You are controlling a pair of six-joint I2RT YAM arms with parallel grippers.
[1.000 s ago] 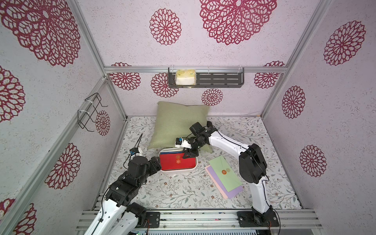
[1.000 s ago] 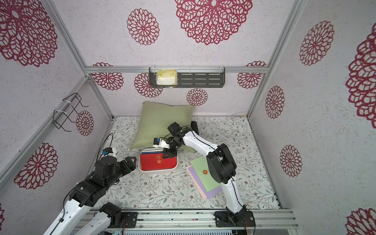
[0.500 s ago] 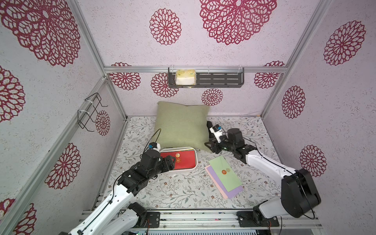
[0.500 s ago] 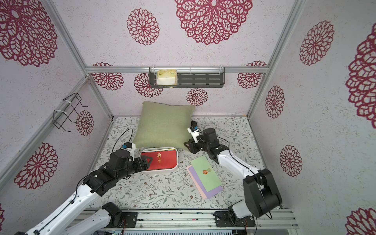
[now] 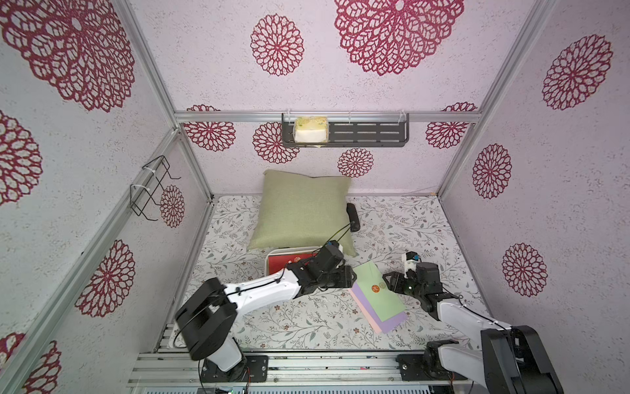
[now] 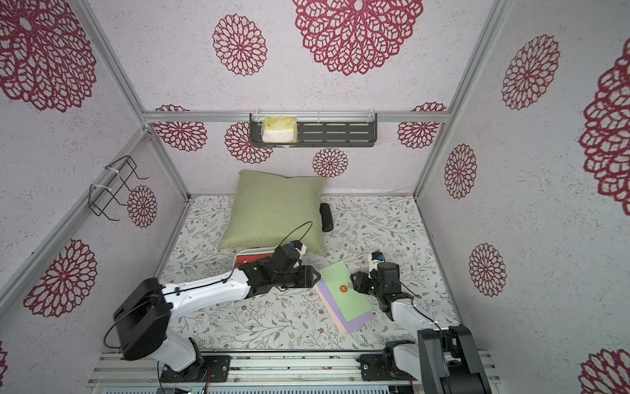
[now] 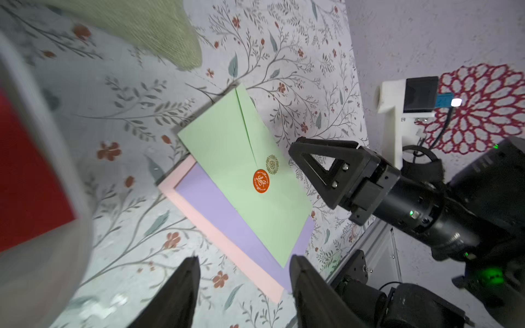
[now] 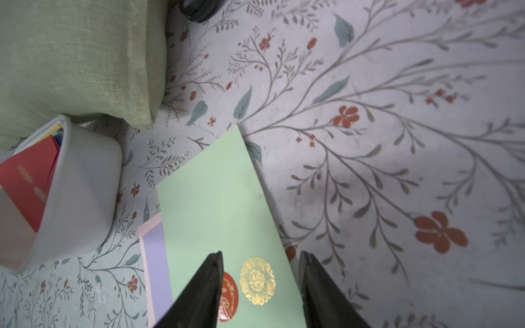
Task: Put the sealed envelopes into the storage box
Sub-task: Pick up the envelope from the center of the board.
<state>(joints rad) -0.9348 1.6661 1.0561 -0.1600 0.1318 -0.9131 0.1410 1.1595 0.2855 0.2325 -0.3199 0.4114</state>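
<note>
Right wrist only: yellow edge (image 8: 55, 128) beside red paper envelope (image 8: 28, 176) in white plastic box (image 8: 82, 193), left claw (image 7: 244, 258), right claw (image 8: 261, 252) spread empty, floral tabletop (image 8: 369, 170).

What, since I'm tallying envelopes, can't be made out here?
Storage box contents: left arm partly covers it in both top views; red envelope hides what's beneath.
Lilac envelope, pink envelope: mostly under the green envelope, every view.
Box in left wrist view: blurred, cut by the edge.
</note>
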